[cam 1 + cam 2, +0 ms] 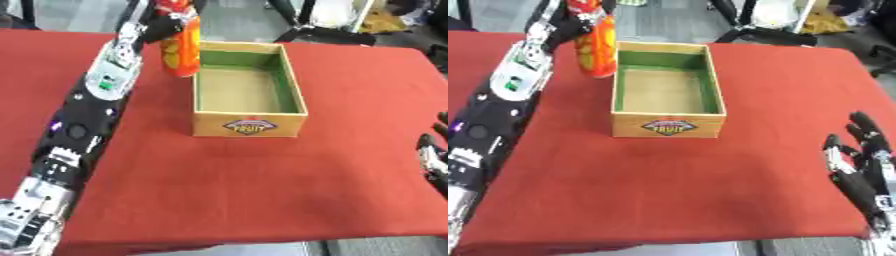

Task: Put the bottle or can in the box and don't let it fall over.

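My left hand [162, 20] is at the far edge of the red table [219, 190], fingers curled round the upper part of an orange bottle [181, 50] that I am holding upright, just beside the far-left corner of the cardboard box [249, 125] and outside it; I cannot tell whether its base touches the cloth. The box sits mid-table with its green-lined inside open to view and a "FRUIT" label on the near wall. My right hand [859, 170] hovers at the lower right, fingers straight and spread, holding nothing, well apart from box and bottle.
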